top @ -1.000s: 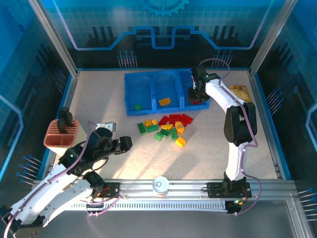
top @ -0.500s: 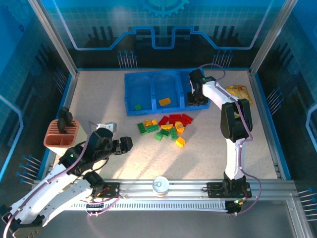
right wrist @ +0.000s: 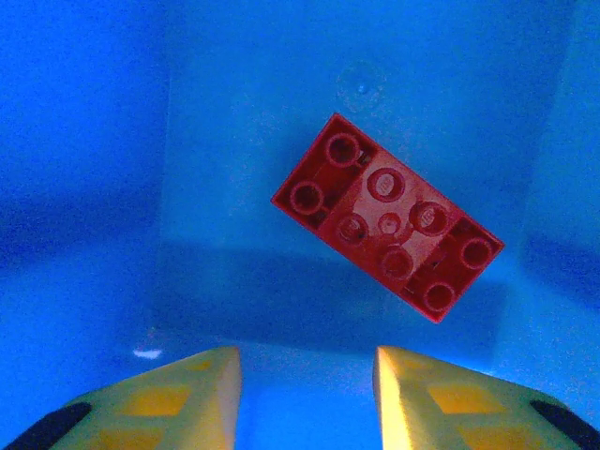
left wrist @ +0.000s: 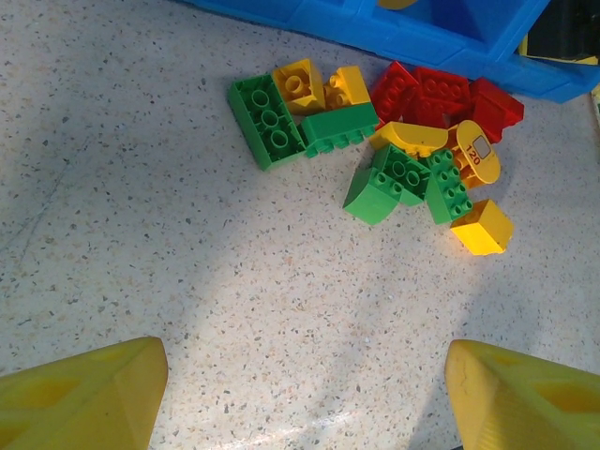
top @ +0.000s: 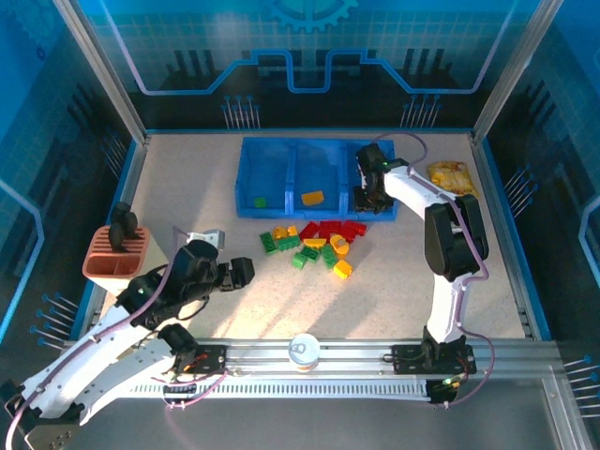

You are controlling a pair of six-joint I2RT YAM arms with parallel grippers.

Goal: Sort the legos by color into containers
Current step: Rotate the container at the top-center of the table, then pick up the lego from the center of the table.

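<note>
Speckled worktop [left wrist: 141, 234] enclosed by blue-lit panels [top: 300, 56]. Left claw [left wrist: 305, 394] spread wide, empty, above legos [left wrist: 394, 141]. Right claw [right wrist: 305, 384] part-open, seemingly empty, over red lego [right wrist: 389, 216] laid in container [right wrist: 234, 94].

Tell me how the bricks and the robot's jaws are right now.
left gripper: jaws open, empty.
right gripper: jaws open above red lego.
red lego: loose in right compartment of tray.
green lego: in left compartment.
yellow lego: in middle compartment.
pile of legos: unsorted on table.

A red lego [right wrist: 389, 217] lies askew on the blue compartment floor [right wrist: 234, 122] beyond parted, empty fingers [right wrist: 183, 394]
</note>
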